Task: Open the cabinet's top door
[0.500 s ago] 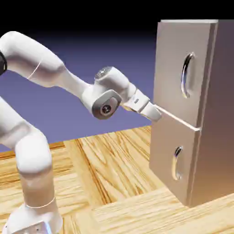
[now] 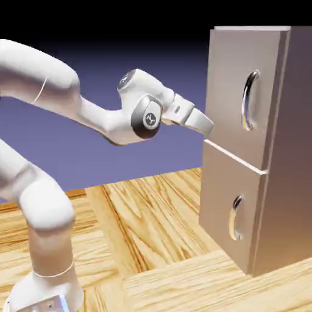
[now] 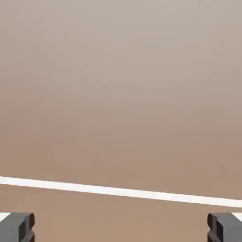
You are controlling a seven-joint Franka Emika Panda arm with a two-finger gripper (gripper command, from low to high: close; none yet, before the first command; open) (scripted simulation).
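The top door [image 2: 242,91] of the cabinet [image 2: 286,183] is shut, flush with the front, so the opening is all left to do. The gripper [image 2: 206,126] sits close to the door's lower left corner, well left of and below its long chrome handle [image 2: 248,100], fingers [image 3: 19,227] spread wide apart and empty. Whether they touch the panel is hard to tell. Below the handle lies the pale seam [image 3: 118,190], then the lower door [image 2: 228,207]. Nothing blocks the handle.
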